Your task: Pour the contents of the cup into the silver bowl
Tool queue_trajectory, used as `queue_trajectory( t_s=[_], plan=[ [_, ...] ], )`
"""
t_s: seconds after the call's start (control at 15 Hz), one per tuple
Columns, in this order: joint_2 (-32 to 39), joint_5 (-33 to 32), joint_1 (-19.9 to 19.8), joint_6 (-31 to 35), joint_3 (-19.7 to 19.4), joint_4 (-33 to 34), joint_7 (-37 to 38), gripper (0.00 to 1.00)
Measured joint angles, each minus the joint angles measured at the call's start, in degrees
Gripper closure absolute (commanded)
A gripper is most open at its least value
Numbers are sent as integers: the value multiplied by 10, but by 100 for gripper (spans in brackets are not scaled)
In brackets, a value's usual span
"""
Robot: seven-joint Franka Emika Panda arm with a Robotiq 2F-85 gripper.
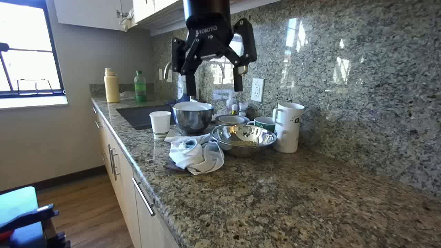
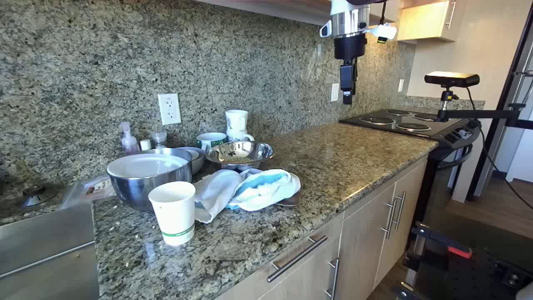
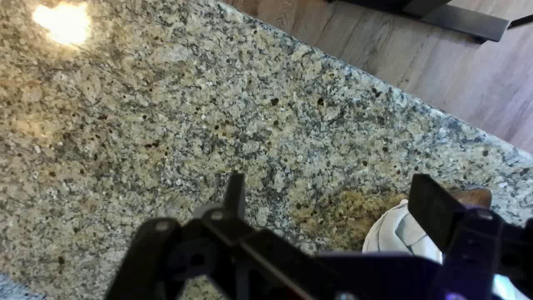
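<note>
The cup is a white paper cup with a green band. It stands upright on the counter in both exterior views (image 1: 160, 120) (image 2: 173, 210), by the sink end; its contents are not visible. The silver bowl, shallow with a flared rim, sits farther back near the wall in both exterior views (image 1: 237, 150) (image 2: 260, 152). Tan grains lie in it. My gripper (image 1: 214, 90) is open and empty, high above the counter and away from both things. It also shows in an exterior view (image 2: 347, 101) and in the wrist view (image 3: 328, 177), where neither cup nor bowl shows.
A crumpled white cloth (image 1: 198, 155) lies between cup and bowl; its edge shows in the wrist view (image 3: 395, 233). A deep steel mixing bowl (image 1: 193, 120) stands behind the cup. Tall white mugs (image 1: 288, 132) and a green mug (image 1: 264, 123) flank the bowl. A stove (image 2: 391, 121) is beyond.
</note>
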Motion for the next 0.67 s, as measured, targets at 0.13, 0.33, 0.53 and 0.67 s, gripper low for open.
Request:
queue_trajectory(
  t_s=[0.13,0.33,0.53,0.67],
  plan=[
    [0,0,0,0,0,0,0,0],
    [0,0,0,0,0,0,0,0],
    [1,0,0,0,1,0,5,0],
    [6,19,1,0,6,4,34,0]
  ],
)
